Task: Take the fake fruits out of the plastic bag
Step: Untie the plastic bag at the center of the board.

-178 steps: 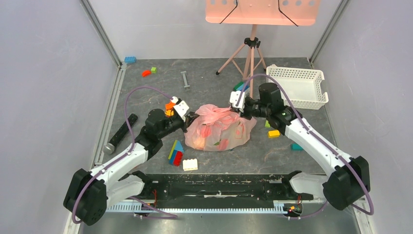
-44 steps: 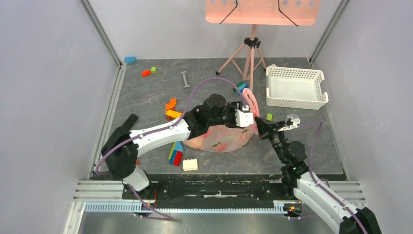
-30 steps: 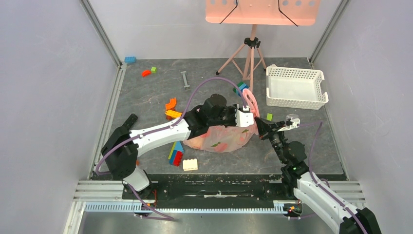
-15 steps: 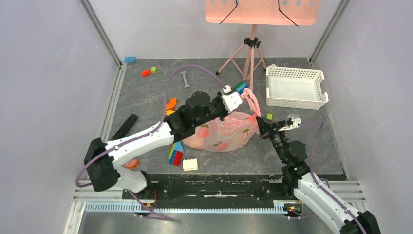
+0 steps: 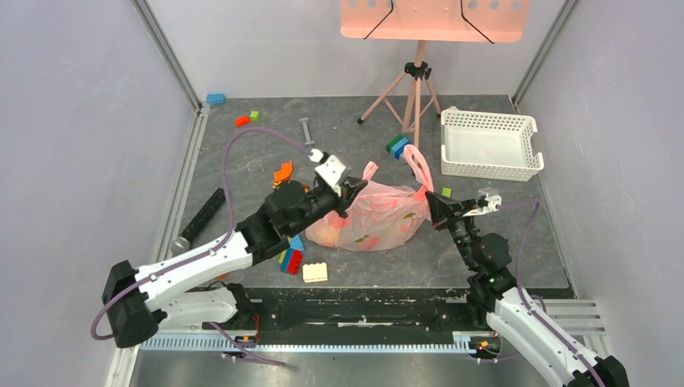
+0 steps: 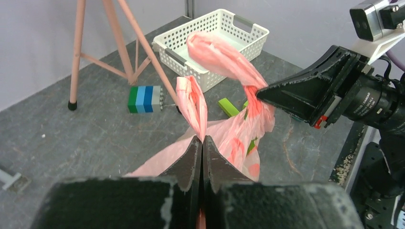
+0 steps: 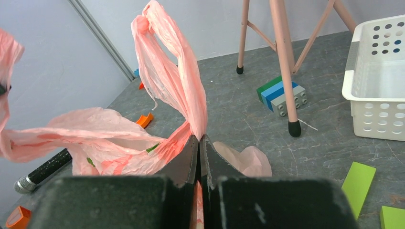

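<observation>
The pink plastic bag (image 5: 377,216) lies mid-table, stretched between both grippers. My left gripper (image 5: 352,188) is shut on its left handle loop (image 6: 192,102), the film pinched between the fingertips (image 6: 201,139). My right gripper (image 5: 430,206) is shut on the other handle loop (image 7: 173,71) at the bag's right edge, with film running down between its jaws (image 7: 198,137). The fake fruits show only as pale lumps through the film. Single fruits cannot be told apart.
A white lattice basket (image 5: 488,143) stands at the back right, to the right of a pink tripod (image 5: 413,89). Building blocks lie around: a coloured stack (image 5: 291,252), a cream block (image 5: 315,272), a blue-green block (image 5: 397,146). A black microphone (image 5: 202,218) lies at the left.
My left gripper shut on the left handle beside the right gripper and drew it back to the left, spreading the bag's mouth. The right gripper kept its hold, having moved to the right and turned.
</observation>
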Robot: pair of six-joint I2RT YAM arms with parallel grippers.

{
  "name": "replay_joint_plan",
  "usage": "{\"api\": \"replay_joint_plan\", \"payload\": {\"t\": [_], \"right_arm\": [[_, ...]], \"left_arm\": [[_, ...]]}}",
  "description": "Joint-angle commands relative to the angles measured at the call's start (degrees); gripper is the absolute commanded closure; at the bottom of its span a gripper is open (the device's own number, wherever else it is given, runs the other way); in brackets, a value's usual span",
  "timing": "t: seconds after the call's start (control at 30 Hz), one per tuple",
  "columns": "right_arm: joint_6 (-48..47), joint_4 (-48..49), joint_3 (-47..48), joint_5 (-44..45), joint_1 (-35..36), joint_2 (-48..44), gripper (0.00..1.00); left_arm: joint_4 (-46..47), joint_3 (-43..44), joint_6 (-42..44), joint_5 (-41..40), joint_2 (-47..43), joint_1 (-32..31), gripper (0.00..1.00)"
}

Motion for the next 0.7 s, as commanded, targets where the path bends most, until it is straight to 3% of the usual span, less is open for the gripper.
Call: {"api": "replay_joint_plan", "payload": {"t": [0.0,0.17,0.33,0.53,0.67], "right_arm": [[-0.7,0.6,2.4,0.9,-0.1,-1.1,1.00],[-0.4,1.5,1.9,-0.6,-0.1,-1.6,0.97],[-6.2,2.1,2.7,-5.5,0.0,-2.4,0.81],[-21.2,-7.8,11.3,-14.9,-0.1,-1.8,0.38],[-34.6,-21.0,20.5,-23.7,-0.1,2.9,0.23]], "left_arm": [[9.7,-7.0,-6.1,-4.3,-7.2,-0.2,0.96],[15.4,-14.5,-6.3,-7.7,-13.0,-0.1,0.95],[16.8,-17.1,-5.2,-7.6,-14.8,-0.2,0.94],[17.2,-17.1,-3.7,-7.3,-14.1,-0.1,0.94],[18.1,-17.0,-3.5,-6.7,-13.5,-0.2,0.95]]}}
